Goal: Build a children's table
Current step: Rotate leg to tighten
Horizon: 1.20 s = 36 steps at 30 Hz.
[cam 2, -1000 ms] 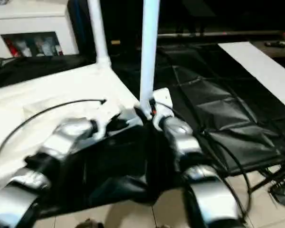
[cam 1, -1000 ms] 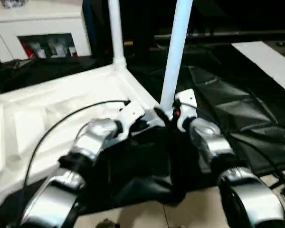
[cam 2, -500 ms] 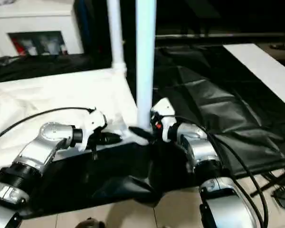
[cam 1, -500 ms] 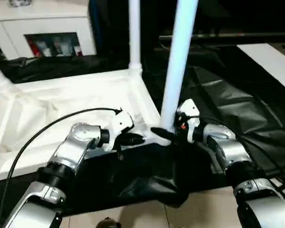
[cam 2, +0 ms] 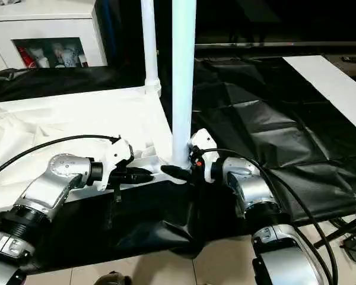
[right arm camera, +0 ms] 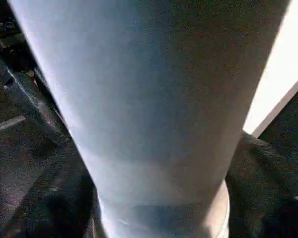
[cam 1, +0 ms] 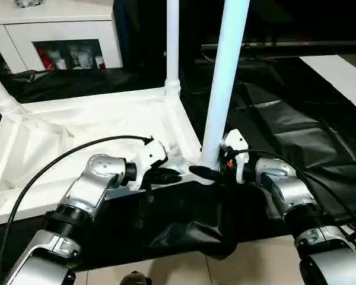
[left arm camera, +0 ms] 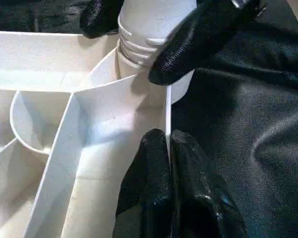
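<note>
Tabletop upside down; left gripper pinched on near rim wall, right gripper cupping near-right leg base. Keep leg vertical, screw it into socket.

I've got the white tabletop lying upside down, ribbed underside facing up. Three white legs stand upright in its corner sockets: the near leg at the corner closest to me, a far leg behind it, and a third leg at the far left corner, tilted slightly.
</note>
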{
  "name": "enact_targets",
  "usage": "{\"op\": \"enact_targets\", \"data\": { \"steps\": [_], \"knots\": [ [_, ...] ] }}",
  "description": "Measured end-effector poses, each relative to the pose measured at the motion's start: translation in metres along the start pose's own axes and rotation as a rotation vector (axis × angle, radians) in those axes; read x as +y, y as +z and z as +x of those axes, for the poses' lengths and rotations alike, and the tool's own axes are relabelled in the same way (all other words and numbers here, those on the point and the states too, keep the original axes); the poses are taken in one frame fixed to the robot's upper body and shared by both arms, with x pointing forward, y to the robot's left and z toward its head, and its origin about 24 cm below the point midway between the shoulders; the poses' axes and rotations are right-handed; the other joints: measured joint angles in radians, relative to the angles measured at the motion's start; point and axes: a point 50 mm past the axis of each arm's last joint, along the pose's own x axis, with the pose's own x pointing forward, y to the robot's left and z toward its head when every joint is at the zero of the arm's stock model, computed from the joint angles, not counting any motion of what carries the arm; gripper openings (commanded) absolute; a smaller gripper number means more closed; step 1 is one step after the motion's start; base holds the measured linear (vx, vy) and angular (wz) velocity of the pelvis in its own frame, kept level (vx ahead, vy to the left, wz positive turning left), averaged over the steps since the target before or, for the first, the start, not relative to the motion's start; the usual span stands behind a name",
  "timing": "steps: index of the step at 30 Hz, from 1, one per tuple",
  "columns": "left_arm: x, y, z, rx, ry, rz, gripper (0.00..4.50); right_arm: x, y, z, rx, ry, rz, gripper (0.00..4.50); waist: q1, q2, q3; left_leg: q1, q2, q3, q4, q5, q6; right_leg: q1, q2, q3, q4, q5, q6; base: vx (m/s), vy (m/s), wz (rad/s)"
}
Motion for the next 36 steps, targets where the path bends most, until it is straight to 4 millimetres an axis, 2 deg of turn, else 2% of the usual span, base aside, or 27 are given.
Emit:
{"op": "enact_targets", "data": {
  "steps": [2,4,7,10,13,17,23,26,31,32,34,36],
  "knots": [
    [0.0,0.0,0.0,0.001,0.0,-0.001,0.0,0.0,0.0,0.0,-0.001,0.004,0.0,3.23,0.001,0.0,0.0,0.0,0.0,0.0,0.0,0.0,0.0,0.0,0.0,0.0,0.0,0.0,0.0,0.0,0.0,0.0],
    [0.0,0.0,-0.001,0.004,0.001,-0.003,0.0,0.001,0.0,0.0,-0.001,0.012,0.002,3.19,0.001,0.0,0.0,0.0,0.0,0.0,0.0,0.0,0.0,0.0,0.0,0.0,0.0,0.0,0.0,0.0,0.0,0.0],
    [0.001,-0.001,-0.001,0.006,0.002,-0.006,0.0,0.001,-0.001,0.0,-0.001,0.013,0.002,2.86,0.001,0.0,0.0,0.0,0.0,0.0,0.0,0.0,0.0,0.0,0.0,0.0,0.0,0.0,0.0,0.0,0.0,0.0],
    [0.001,-0.001,0.0,0.006,0.009,-0.01,0.0,0.001,-0.001,0.002,-0.005,-0.009,0.007,2.78,0.001,0.0,0.0,0.0,0.0,0.0,0.0,0.0,0.0,0.0,0.0,0.0,0.0,0.0,0.0,0.0,0.0,0.0],
    [0.004,-0.001,0.004,0.017,0.069,-0.016,0.0,-0.001,-0.004,0.009,-0.013,-0.115,0.039,2.76,-0.008,-0.001,-0.001,0.001,0.0,0.0,0.001,0.0,0.0,0.0,0.0,0.0,0.0,0.0,0.0,0.0,0.0,0.0],
    [0.013,0.007,0.024,0.02,0.191,-0.031,0.0,-0.012,-0.001,0.022,-0.032,-0.382,0.124,2.75,-0.02,-0.001,-0.001,0.003,0.0,0.0,0.001,0.0,0.0,0.002,0.0,0.001,0.001,0.001,-0.001,0.0,0.0,0.0],
    [0.018,0.026,0.062,0.021,0.326,-0.064,0.0,-0.026,0.005,0.035,-0.014,-0.763,0.226,2.75,-0.016,0.0,-0.001,0.003,-0.001,0.0,0.001,0.0,0.0,0.004,-0.001,0.0,0.0,-0.001,0.001,0.0,0.0,0.0],
    [0.018,0.03,0.069,0.019,0.346,-0.062,0.0,-0.028,0.007,0.035,-0.012,-0.819,0.228,2.75,-0.017,0.001,-0.002,0.002,-0.001,0.0,0.001,0.0,0.0,0.004,-0.001,0.0,0.0,0.0,0.0,0.0,0.0,0.0],
    [0.018,0.031,0.072,0.016,0.349,-0.047,0.0,-0.028,0.007,0.037,-0.028,-0.819,0.231,2.75,-0.016,0.002,-0.002,0.002,-0.001,0.0,0.0,0.0,0.0,0.004,-0.001,0.0,-0.001,-0.001,0.002,0.0,0.0,0.0],
    [0.018,0.031,0.072,0.015,0.348,-0.045,0.0,-0.028,0.007,0.037,-0.033,-0.82,0.236,3.31,-0.016,0.002,-0.002,0.002,-0.001,0.001,0.0,0.0,0.0,0.004,-0.001,0.0,-0.001,-0.001,0.002,0.0,0.0,0.0],
    [0.019,0.03,0.071,0.017,0.355,-0.034,0.0,-0.027,0.007,0.037,-0.052,-0.811,0.251,3.44,-0.017,0.002,-0.002,0.002,-0.001,0.001,0.0,0.0,0.0,0.004,-0.001,0.0,0.0,-0.001,0.001,0.0,0.0,0.0],
    [0.026,0.026,0.062,0.026,0.406,-0.036,0.0,-0.022,0.008,0.044,-0.077,-0.768,0.265,3.47,-0.032,0.001,-0.002,0.002,0.0,0.0,0.0,0.0,0.0,0.003,0.0,0.0,0.0,0.0,0.0,0.0,0.0,0.0]
  ]
}}
